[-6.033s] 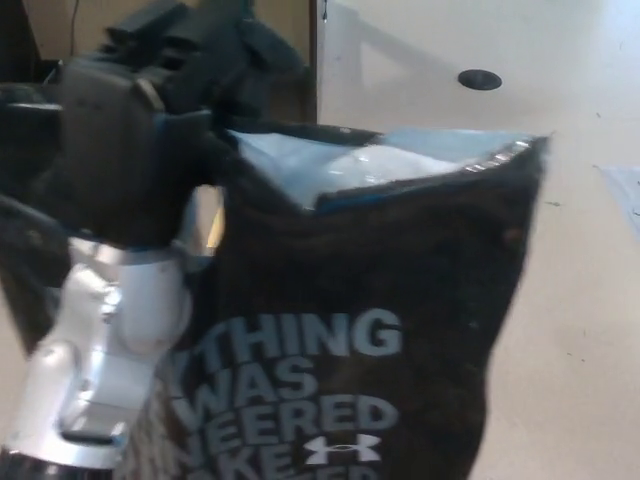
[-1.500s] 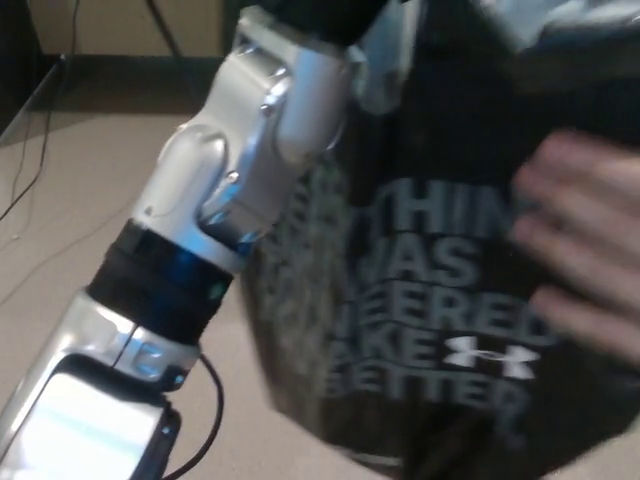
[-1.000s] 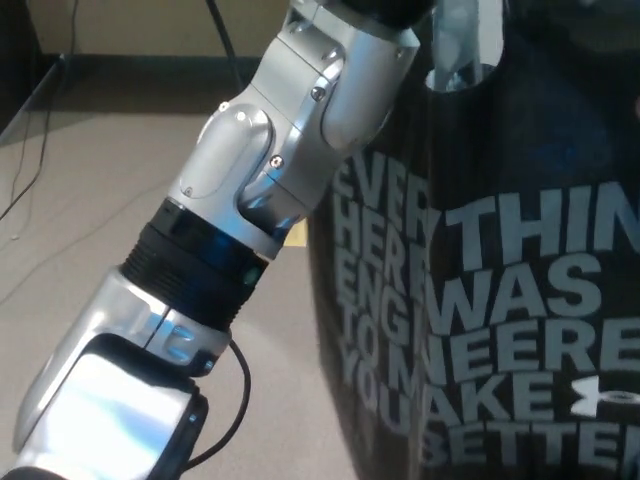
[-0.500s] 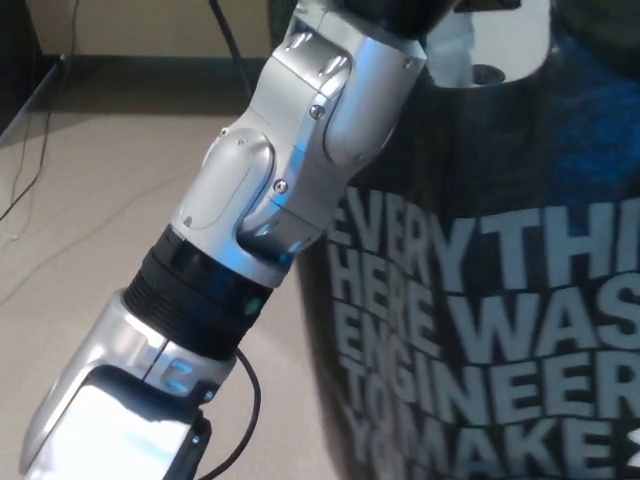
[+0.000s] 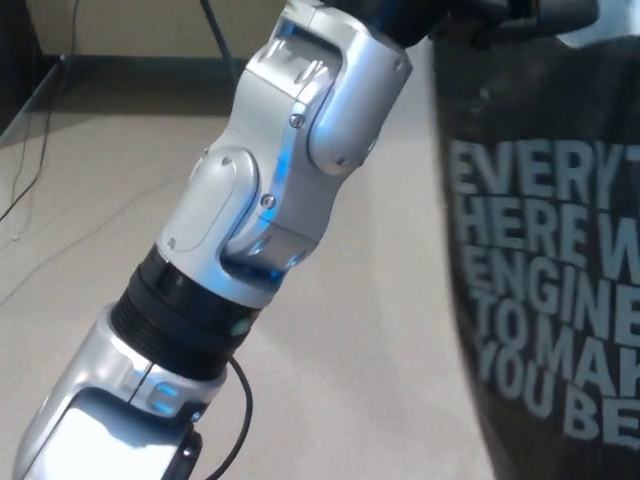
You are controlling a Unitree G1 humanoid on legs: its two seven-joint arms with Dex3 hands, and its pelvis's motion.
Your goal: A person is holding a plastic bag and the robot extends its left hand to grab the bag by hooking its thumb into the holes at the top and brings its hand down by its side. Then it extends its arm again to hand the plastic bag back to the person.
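The black plastic bag (image 5: 545, 300) with white block lettering fills the right side of the head view and hangs down past the bottom edge. My left arm (image 5: 270, 210), silver with a black wrist band, rises from the bottom left to the top middle. My left hand (image 5: 470, 15) is black and mostly cut off by the top edge. Its fingers (image 5: 545, 14) lie over the bag's top edge, and they have opened to let the bag go. The bag's holes and my thumb are hidden. My right hand does not show.
Beige floor (image 5: 370, 350) lies below the arm and bag. A thin black cable (image 5: 22, 170) trails across the floor at the left, another cable (image 5: 214, 40) runs down from the top, and a dark baseboard (image 5: 130, 72) crosses the back.
The bag has shifted to the right and sits further from my forearm, baring floor between them. My arm has stretched further up and out. The person's hand seen earlier no longer shows.
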